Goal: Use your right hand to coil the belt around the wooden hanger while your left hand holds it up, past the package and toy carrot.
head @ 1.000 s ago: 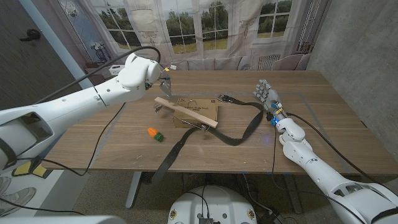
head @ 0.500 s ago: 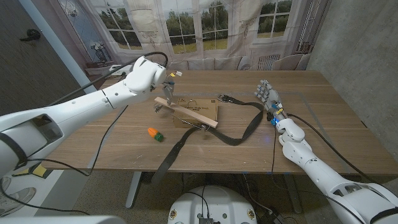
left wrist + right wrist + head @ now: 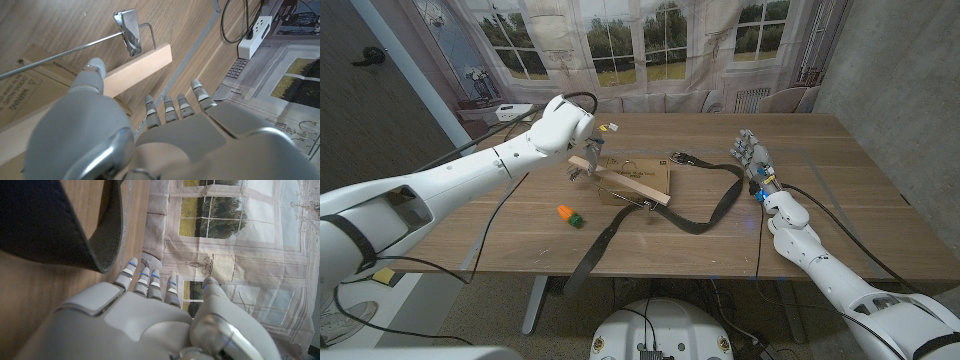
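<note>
Hanger (image 3: 620, 180), wooden, lies across package (image 3: 638, 181), ungrasped; left hand (image 3: 582, 128) above it and right hand (image 3: 750, 158) near belt (image 3: 720, 203) both spread, grasping nothing.

The belt (image 3: 705, 205) end hangs hidden below the table (image 3: 840, 200) edge.

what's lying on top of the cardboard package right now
The wooden hanger lies slanted across the package, its metal hook too. The package top beneath the bar is hidden.
</note>
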`<state>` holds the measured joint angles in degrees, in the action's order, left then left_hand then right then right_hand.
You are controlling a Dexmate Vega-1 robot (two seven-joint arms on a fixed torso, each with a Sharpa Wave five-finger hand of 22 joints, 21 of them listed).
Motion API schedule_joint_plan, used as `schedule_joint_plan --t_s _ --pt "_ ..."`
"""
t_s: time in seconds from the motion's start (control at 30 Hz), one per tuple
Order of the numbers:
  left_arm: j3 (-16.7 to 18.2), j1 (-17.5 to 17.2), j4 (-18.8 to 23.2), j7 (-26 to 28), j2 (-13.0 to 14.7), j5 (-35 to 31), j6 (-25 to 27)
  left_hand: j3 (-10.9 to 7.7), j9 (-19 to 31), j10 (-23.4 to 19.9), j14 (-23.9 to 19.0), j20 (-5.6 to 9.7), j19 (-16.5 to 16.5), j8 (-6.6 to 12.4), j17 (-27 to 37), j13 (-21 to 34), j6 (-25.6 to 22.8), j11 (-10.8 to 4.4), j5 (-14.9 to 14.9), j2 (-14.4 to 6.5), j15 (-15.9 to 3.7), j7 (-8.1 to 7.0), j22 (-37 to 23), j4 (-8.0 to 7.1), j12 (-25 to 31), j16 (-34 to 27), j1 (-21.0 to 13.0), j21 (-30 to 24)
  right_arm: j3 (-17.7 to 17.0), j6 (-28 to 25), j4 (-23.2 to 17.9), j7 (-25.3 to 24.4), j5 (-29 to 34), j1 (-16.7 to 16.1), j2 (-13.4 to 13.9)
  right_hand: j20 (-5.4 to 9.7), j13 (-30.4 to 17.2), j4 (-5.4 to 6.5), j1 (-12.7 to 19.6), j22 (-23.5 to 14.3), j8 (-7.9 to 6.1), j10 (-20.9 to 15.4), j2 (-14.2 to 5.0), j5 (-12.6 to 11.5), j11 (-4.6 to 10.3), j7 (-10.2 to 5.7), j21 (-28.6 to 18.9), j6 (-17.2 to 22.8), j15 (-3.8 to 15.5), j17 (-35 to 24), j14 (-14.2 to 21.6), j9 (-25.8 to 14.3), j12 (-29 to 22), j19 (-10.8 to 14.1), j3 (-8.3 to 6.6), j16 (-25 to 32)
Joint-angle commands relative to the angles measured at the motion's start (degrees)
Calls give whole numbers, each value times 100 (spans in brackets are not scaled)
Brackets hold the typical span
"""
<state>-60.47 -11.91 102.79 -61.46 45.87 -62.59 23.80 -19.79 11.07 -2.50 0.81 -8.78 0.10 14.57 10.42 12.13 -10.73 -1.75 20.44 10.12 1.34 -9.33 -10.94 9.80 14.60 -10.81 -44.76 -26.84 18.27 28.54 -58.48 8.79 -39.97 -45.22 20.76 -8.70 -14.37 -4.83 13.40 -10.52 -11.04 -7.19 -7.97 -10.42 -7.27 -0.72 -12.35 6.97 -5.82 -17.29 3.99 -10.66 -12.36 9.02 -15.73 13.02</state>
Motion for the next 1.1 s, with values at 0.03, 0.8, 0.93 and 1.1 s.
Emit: schedule_joint_plan --t_s 0.03,0.8,0.93,1.1 --pt "25 -129 -89 -134 -61 -131 -188 22 33 -43 33 9 31 -35 -4 17 -53 -25 73 -32 22 -13 3 0 -4 4 -119 28 -6 -30 43 -11 18 42 -7 4 7 39 5 -31 -30 -25 12 -19 -7 3 -19 42 -10 -12 45 -16 -31 35 -11 38" --pt "319 -497 -320 998 -51 1051 -130 99 66 -1061 -1119 307 613 -93 -18 43 -291 -304 140 -997 -535 202 -10 -283 283 -269 -720 -71 -5 -11 -39 -65 114 28 93 -20 17 22 9 -31 -27 -28 36 -22 -1 -2 -27 43 -17 5 85 -16 -28 58 -13 48" --pt "297 -496 -318 1109 -40 1195 -100 38 66 -1475 -1502 304 763 -72 -12 53 -410 -367 33 -1322 -715 213 -13 -264 387 -343 -915 -110 -6 -21 -66 -69 119 23 118 -27 18 18 9 -31 -24 -39 42 -23 -2 -5 -32 39 -16 8 104 -16 -31 71 -13 54" --pt "222 -479 -329 1162 -54 1270 -19 -141 66 -2000 -2083 392 1008 -5 -18 64 -683 -391 -124 -1737 -908 296 -23 -209 504 -427 -1163 -204 -6 -14 -78 -88 137 29 135 -26 20 17 8 -31 -25 -44 43 -24 -1 -2 -34 43 -16 11 126 -16 -32 77 -14 62"
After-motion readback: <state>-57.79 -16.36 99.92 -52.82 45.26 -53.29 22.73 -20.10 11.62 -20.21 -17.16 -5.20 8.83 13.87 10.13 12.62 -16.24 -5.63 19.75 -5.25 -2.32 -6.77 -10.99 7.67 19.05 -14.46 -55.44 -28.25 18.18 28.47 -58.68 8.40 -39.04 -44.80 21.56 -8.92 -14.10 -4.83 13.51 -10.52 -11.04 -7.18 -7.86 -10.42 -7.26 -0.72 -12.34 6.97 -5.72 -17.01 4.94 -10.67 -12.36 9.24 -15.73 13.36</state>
